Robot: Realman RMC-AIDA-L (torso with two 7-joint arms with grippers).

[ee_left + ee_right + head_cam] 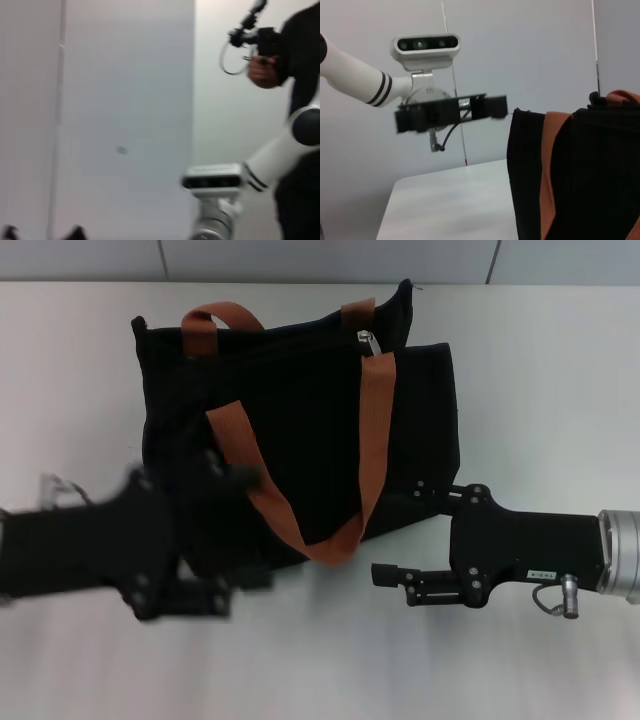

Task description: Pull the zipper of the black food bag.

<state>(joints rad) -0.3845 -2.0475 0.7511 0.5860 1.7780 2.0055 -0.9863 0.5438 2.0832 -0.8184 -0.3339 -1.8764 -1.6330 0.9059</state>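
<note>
The black food bag (300,430) stands on the white table, one of its two orange-brown strap handles (372,430) hanging over its near side. The zipper's small silver pull tab (366,340) sits on the top edge towards the right end. My left gripper (245,530) is blurred, open, at the bag's near left corner, with one finger over the fabric. My right gripper (402,532) is open at the bag's near right corner, its upper finger by the fabric. The right wrist view shows the bag (590,180), a strap (550,165) and the left gripper (450,112) farther off.
The white table (540,380) extends around the bag, with a grey wall behind it. The left wrist view shows only a wall, a white arm with a camera (215,177), and a person (295,60) holding a controller.
</note>
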